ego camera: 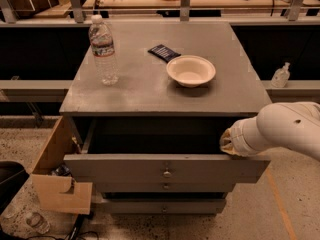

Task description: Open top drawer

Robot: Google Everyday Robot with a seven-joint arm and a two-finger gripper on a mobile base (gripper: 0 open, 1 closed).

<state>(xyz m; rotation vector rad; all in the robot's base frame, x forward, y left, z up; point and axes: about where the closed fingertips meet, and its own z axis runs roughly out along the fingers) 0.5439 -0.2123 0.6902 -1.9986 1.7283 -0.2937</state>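
The top drawer (125, 168) of the grey cabinet stands pulled out toward me, its dark interior showing above its wide grey front. A small round knob (167, 173) sits at the front's centre. Two slimmer drawer fronts (165, 206) lie below it, shut. My white arm comes in from the right. My gripper (226, 143) is at the drawer's right end, just above the front's top edge, at the opening. Its fingers point away from me into the drawer and are visible at the gripper's tip.
On the cabinet top (140, 91) stand a clear water bottle (103, 49), a white bowl (190, 70) and a dark flat packet (164, 52). An open cardboard box (56, 176) sits on the floor at the left. A small bottle (280, 75) stands on a ledge at the right.
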